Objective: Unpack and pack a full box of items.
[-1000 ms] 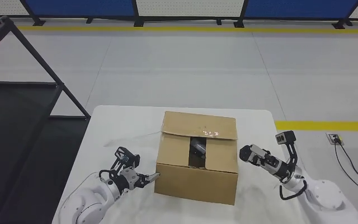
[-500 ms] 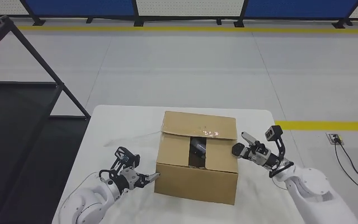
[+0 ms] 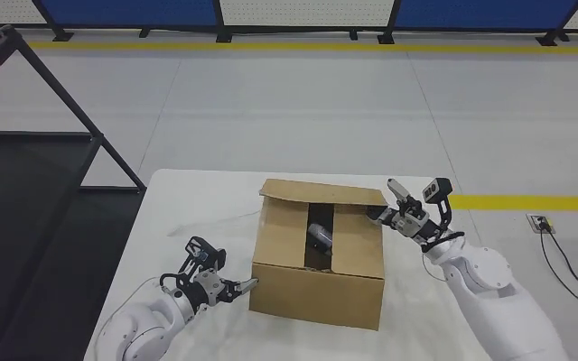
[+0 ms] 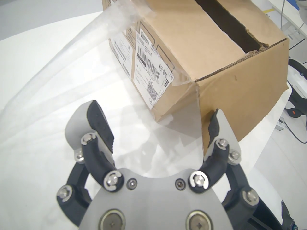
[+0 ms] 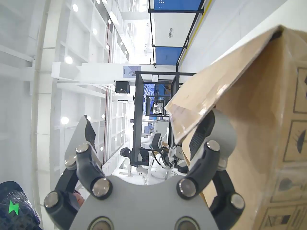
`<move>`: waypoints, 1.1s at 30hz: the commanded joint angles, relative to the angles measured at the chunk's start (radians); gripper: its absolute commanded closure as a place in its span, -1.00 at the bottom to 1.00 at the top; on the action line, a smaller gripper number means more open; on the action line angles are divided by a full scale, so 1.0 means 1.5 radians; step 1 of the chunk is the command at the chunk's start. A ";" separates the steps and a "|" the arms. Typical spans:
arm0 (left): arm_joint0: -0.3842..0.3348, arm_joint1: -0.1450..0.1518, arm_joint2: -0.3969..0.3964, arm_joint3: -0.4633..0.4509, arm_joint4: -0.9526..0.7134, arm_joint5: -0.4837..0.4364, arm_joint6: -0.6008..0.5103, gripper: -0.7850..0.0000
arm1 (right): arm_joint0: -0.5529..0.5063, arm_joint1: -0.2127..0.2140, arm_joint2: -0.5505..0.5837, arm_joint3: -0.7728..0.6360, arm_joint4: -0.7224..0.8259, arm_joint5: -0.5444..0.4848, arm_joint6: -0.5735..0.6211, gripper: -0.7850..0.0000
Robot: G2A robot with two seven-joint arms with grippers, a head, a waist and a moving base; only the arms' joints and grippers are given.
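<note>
A brown cardboard box (image 3: 316, 266) stands mid-table, and a grey item (image 3: 318, 236) shows through the gap between its top flaps. My left gripper (image 3: 239, 287) is held above the table beside the box's left near corner, open and empty. In the left wrist view that gripper (image 4: 156, 111) faces the box (image 4: 203, 48) and its label (image 4: 148, 72). My right gripper (image 3: 388, 206) is open at the box's far right top edge. In the right wrist view the raised far flap (image 5: 211, 92) rests on one of the fingers (image 5: 203, 132) of the right gripper (image 5: 148, 120).
A white cloth covers the table (image 3: 181, 208). A strip of clear tape (image 4: 129, 3) hangs loose from the box's top edge. A black frame (image 3: 54, 162) stands off the table's left side. There is free table in front of the box and to its left.
My right gripper has risen from beside the box's right wall to its top far edge, lifting the far flap and widening the gap. The left arm has kept still.
</note>
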 commanded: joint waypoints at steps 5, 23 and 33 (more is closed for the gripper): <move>0.000 0.000 0.000 0.000 0.000 0.000 0.000 -1.00 | 0.044 -0.020 -0.033 0.016 -0.066 -0.009 -0.133 -1.00; 0.000 0.000 0.000 0.000 0.000 0.000 0.000 -1.00 | 0.064 -0.039 -0.052 0.016 -0.009 0.004 -0.190 -1.00; 0.000 0.000 0.000 0.000 0.000 0.000 0.000 -1.00 | 0.226 -0.114 -0.177 0.192 -0.007 0.053 -0.328 -1.00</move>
